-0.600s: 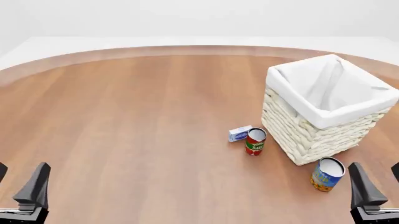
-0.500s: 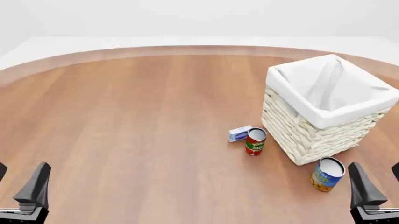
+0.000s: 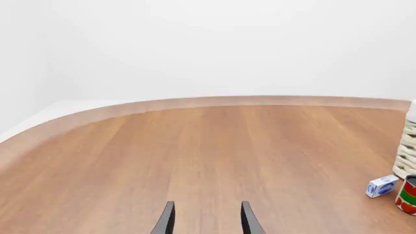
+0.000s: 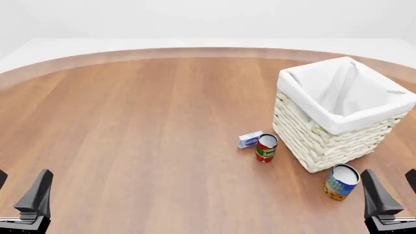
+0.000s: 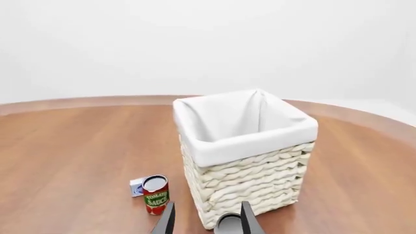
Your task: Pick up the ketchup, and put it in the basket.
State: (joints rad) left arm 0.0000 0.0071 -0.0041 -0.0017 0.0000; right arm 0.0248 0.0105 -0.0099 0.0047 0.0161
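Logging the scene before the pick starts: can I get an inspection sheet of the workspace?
Surface: wooden table, curved far edge.
Job's things: ketchup not seen in any view; basket upright on the right.
Clutter: tomato sauce can and small blue-white box beside the basket; blue-and-yellow can at its near corner.
Grippers: left pincer and right pincer open, holding nothing.
Cables: nothing seen.
Surroundings: plain white backdrop.
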